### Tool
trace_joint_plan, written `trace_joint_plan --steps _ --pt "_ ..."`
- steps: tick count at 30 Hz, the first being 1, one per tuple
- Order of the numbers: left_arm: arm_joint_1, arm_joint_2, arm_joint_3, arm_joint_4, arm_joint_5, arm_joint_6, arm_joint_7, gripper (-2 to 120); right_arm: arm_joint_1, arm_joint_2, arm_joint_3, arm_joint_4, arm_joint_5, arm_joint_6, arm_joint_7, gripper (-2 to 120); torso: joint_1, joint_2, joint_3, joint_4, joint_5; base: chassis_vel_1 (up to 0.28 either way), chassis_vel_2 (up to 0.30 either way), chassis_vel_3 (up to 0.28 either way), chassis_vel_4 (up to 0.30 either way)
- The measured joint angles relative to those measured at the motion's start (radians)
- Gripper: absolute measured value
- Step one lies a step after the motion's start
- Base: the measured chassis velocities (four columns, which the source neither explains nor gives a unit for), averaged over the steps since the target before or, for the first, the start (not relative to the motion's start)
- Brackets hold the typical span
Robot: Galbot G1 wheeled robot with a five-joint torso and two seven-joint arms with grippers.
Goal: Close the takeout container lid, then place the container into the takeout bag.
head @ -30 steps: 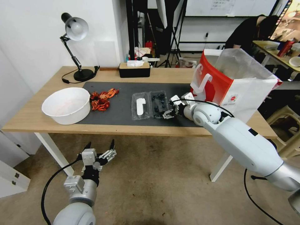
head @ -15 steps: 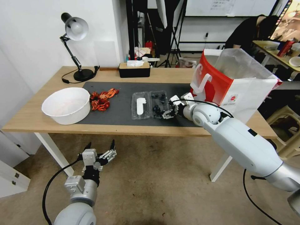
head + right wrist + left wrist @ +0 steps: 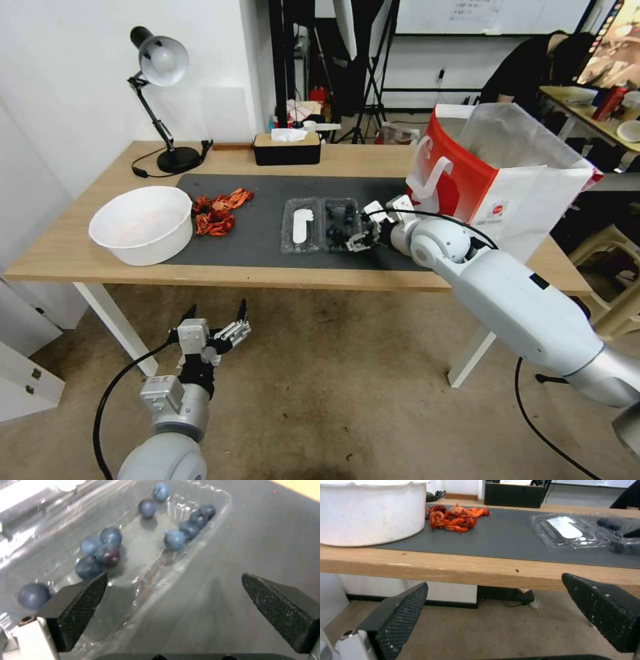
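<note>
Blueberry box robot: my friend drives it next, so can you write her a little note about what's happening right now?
Right gripper: jaws open, at the near right edge of the takeout container, one jaw over its rim, holding nothing.
Left gripper: jaws open, empty, parked below the table's front edge.
The container lies open flat on the dark mat, blueberries inside; the lid with the white label lies on its left.
The takeout bag stands open at the table's right end.
Done: nothing yet.
Left: close the lid, then put the container in the bag.
</note>
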Motion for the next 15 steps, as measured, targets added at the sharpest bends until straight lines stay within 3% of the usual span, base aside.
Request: trace_joint_plan --steps 6,11,14,15 --pt "0.000 0.000 0.000 -0.001 -0.001 0.000 0.000 100 -0.015 0.018 0.039 0.009 0.004 0.002 0.023 100 0.000 0.000 0.000 0.0001 -0.0001 0.000 0.000 0.000 0.000" --pt "0.001 -0.001 0.000 -0.012 -0.011 0.000 0.000 100 -0.081 0.041 0.143 0.084 0.014 0.029 0.072 100 0.000 0.000 0.000 0.0002 0.0001 0.000 0.000 0.000 0.000" --pt "0.002 0.001 -0.004 -0.023 -0.024 0.001 0.001 100 -0.204 0.027 0.269 0.226 0.052 0.158 0.128 100 0.000 0.000 0.000 0.0001 0.0000 0.000 0.000 0.000 0.000" --pt "0.002 0.001 -0.004 -0.023 -0.024 0.001 0.001 100 -0.204 0.027 0.269 0.226 0.052 0.158 0.128 100 0.000 0.000 0.000 0.0001 0.0000 0.000 0.000 0.000 0.000"
